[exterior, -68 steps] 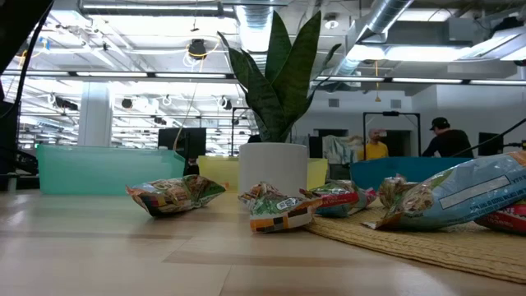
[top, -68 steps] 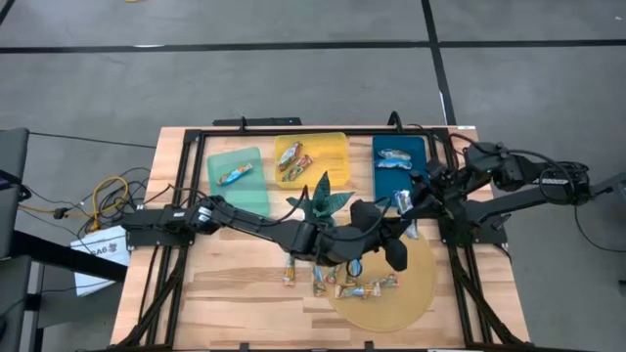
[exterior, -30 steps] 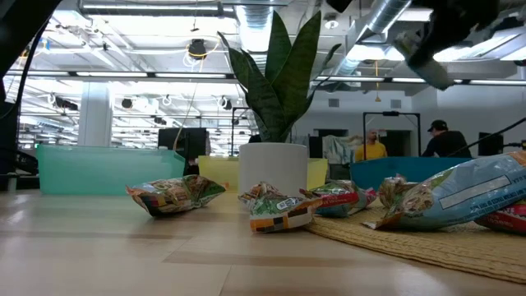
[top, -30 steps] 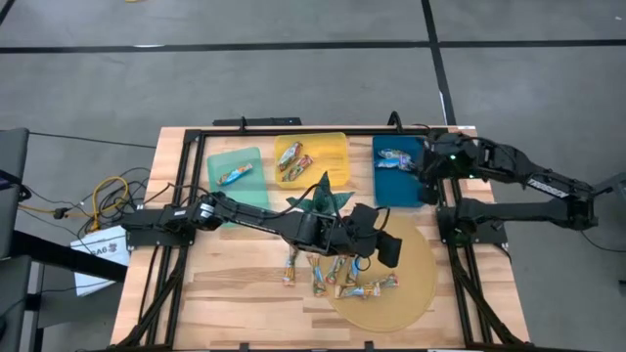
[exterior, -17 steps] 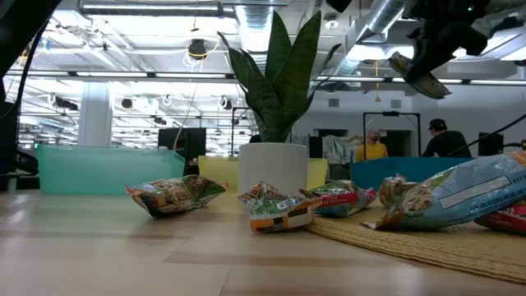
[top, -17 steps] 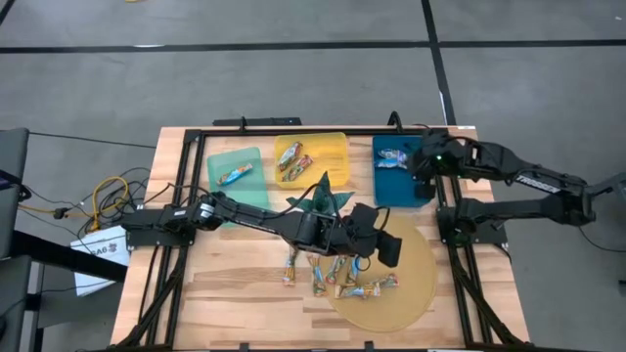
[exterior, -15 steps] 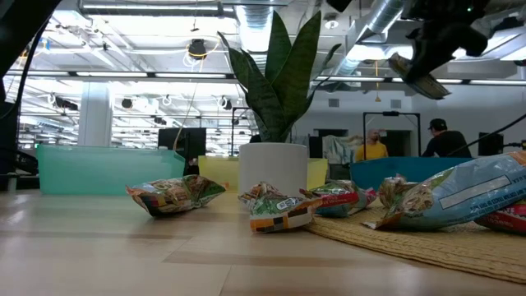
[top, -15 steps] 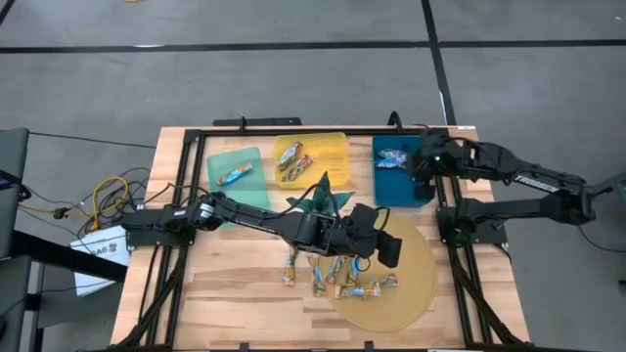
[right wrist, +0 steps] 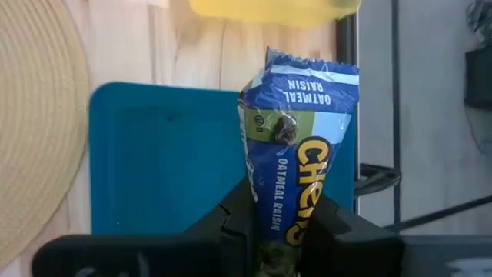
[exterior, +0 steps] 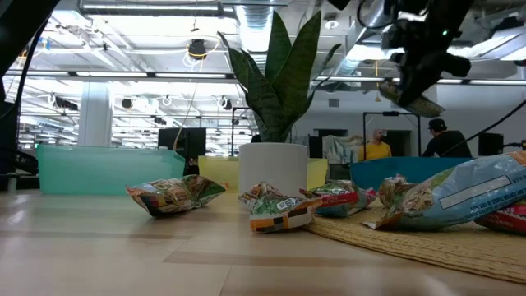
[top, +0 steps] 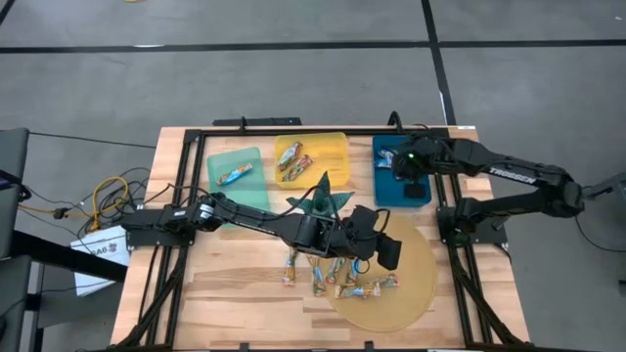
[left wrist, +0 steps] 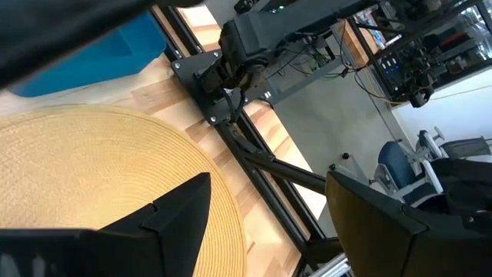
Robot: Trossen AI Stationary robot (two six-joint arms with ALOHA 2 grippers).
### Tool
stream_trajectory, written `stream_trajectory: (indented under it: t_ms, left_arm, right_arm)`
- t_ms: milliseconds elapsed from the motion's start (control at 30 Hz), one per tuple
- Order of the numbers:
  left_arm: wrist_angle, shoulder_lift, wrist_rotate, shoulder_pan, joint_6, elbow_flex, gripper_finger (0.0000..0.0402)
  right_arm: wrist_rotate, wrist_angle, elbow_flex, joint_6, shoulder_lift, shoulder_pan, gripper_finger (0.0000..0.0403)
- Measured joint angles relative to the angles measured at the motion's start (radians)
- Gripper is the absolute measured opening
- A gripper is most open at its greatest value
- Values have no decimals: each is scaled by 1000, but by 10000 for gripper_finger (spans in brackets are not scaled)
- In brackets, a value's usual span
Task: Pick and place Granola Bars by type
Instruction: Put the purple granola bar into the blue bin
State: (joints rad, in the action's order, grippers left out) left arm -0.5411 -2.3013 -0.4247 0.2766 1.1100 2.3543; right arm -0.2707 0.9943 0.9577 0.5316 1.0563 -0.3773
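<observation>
My right gripper [top: 409, 164] hovers over the blue tray [top: 399, 188], shut on a blue granola bar [right wrist: 296, 146]. In the low view the bar [exterior: 413, 99] hangs high above the table. My left gripper [top: 389, 250] is open and empty, high over the round straw mat [top: 416, 284]; its fingers frame bare mat in the left wrist view [left wrist: 269, 208]. Several multicoloured bars [top: 337, 279] lie flat on the wood and the mat's edge, partly under the left arm. One bar [top: 235, 174] lies in the teal tray and two bars [top: 293, 161] in the yellow tray. My right gripper pinches the blue bar between its two fingers at one end [right wrist: 281, 219], a finger [right wrist: 237, 215] on each long edge. The bar sticks out ahead of the fingers, along them, toward the table's left. It is lifted clear above the blue tray, tilted downward in the low view.
A green plant [top: 319, 200] in a white pot [exterior: 275, 171] stands mid-table between the trays and the loose bars. The teal tray [top: 242, 186] and the yellow tray [top: 328, 147] sit along the far side. A black frame rail [top: 450, 186] runs beside the blue tray.
My right gripper has carried the blue bar from the blue tray's near edge toward the table's far side, over the tray's middle, and has sunk a little. It has stayed shut on the bar.
</observation>
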Motion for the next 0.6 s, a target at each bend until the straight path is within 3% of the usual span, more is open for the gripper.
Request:
stream_trajectory:
  t_ms: [600]
  left_arm:
    - [21, 0, -8, 80, -42, 0, 250]
  right_arm:
    - [6, -235, -189, 99, 95, -156, 55]
